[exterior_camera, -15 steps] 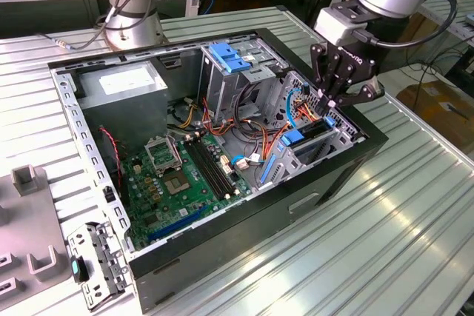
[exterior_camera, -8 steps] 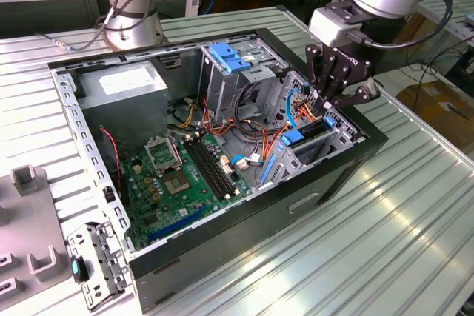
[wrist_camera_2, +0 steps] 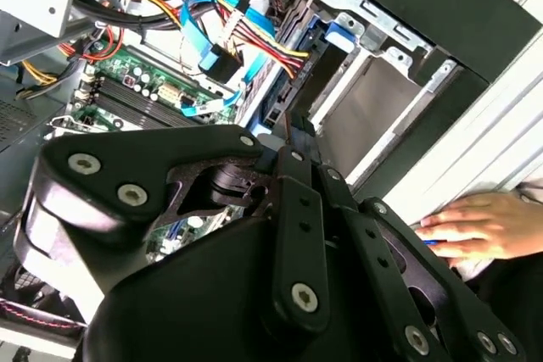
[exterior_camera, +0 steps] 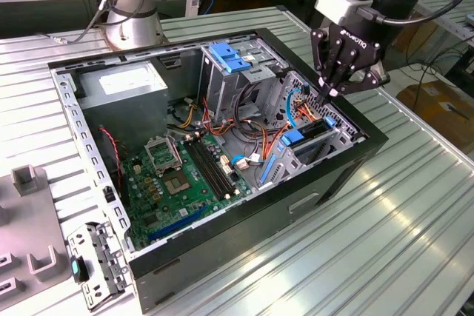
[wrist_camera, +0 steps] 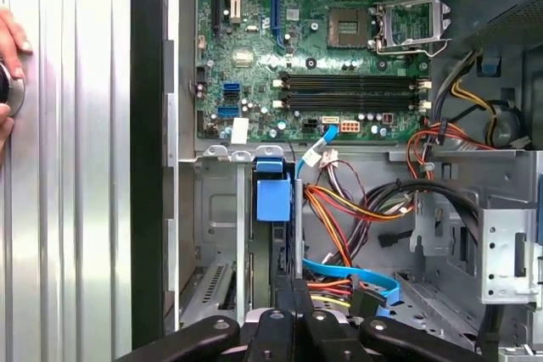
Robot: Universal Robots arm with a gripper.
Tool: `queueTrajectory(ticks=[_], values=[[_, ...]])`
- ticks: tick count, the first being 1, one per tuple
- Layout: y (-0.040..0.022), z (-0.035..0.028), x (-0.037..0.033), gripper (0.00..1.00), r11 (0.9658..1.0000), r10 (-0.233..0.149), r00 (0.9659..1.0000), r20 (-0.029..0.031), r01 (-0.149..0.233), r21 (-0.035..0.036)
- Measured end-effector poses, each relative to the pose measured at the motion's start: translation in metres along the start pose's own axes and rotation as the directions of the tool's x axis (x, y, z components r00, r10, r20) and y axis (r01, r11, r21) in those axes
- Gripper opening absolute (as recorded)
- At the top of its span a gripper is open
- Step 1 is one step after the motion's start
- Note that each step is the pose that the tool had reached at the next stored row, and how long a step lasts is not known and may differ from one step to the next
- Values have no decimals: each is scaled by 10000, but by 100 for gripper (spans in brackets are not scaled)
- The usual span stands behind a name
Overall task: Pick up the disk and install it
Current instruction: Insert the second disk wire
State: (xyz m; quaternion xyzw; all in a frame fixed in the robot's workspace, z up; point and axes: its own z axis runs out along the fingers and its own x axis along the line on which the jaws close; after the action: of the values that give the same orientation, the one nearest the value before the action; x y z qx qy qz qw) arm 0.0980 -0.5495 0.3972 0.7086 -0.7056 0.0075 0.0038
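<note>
The gripper (exterior_camera: 335,88) hangs over the drive bay (exterior_camera: 320,132) of the open computer case (exterior_camera: 222,249), fingers pressed together to a point and holding nothing. The disk (wrist_camera: 273,235) stands on edge in that bay, blue handle (exterior_camera: 293,137) up beside the orange and blue cables (wrist_camera: 339,235). My call — any press should go straight down on the handle, clear of the wires, and mind the person's hand (wrist_camera_2: 479,225) on the surface beside the case.

The open computer case (exterior_camera: 222,205) lies on the worktop (exterior_camera: 415,220), with the motherboard (exterior_camera: 185,183) in its floor. The drive cage (exterior_camera: 318,138) sits at the motherboard's 3 o'clock in the exterior view, the power supply (exterior_camera: 122,83) at its 11 o'clock. The claw (exterior_camera: 333,92) hangs just above the cage.
</note>
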Motion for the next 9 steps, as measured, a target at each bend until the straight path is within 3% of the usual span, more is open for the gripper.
queueTrajectory(ticks=[1,2,5,6,9], values=[[-2,-7,-8,11,10000,0,10000,-14,0,-1],[-3,-9,-20,11,10000,0,10000,-77,0,-2],[-13,-11,-88,11,10000,-6,9982,-602,4,-36],[-19,-12,-127,11,10000,-7,9973,-734,3,-50],[-29,-6,-224,11,9999,-14,9951,-992,4,-100]])
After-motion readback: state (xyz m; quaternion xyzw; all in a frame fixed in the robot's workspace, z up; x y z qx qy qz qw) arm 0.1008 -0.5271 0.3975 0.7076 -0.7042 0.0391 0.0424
